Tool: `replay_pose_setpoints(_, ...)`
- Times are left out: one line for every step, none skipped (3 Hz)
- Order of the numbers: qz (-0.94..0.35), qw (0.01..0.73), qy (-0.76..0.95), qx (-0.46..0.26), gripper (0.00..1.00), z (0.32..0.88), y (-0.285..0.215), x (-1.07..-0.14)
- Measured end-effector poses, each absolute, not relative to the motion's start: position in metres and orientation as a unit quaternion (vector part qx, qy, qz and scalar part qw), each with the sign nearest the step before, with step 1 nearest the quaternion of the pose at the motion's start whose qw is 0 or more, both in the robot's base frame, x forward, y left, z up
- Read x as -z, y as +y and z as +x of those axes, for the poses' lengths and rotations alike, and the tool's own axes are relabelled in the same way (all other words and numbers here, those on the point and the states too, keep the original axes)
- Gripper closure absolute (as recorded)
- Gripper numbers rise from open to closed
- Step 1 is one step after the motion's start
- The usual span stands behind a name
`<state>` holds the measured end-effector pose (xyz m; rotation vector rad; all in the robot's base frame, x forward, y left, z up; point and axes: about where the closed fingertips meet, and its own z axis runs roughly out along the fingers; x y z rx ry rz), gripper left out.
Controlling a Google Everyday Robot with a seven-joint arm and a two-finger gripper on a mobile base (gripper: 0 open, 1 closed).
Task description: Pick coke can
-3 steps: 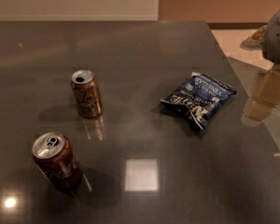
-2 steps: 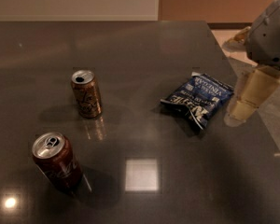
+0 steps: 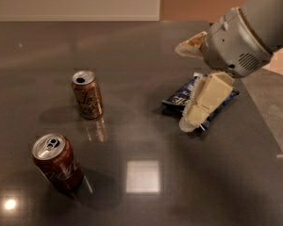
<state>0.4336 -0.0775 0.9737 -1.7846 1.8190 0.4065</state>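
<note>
The coke can (image 3: 56, 163), dark red with white script and a silver top, stands upright at the front left of the dark table (image 3: 146, 197). My gripper (image 3: 184, 85) comes in from the upper right on a grey arm and hovers above the table, far to the right of the can. Its two cream fingers are spread apart and hold nothing. The lower finger (image 3: 205, 102) hangs in front of a chip bag; the upper one (image 3: 191, 44) points left.
A gold-tan can (image 3: 87, 94) with dark script stands upright behind the coke can, left of centre. A dark blue chip bag (image 3: 181, 95) lies on the right, partly hidden by my gripper. The table's right edge (image 3: 266, 131) runs diagonally, with floor beyond.
My gripper and arm have moved left from the right edge of the view, over the chip bag. The cans and the bag have not moved.
</note>
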Motion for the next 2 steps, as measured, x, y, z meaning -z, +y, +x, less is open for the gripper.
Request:
replay_pose_setpoints(-0.68,0.297,0.642,-0.193,0.0,0.427,-0.032,-0.968)
replay_pose_setpoints(-0.698,0.306,0.608,-0.223,0.0,0.418,0.011,-0.958)
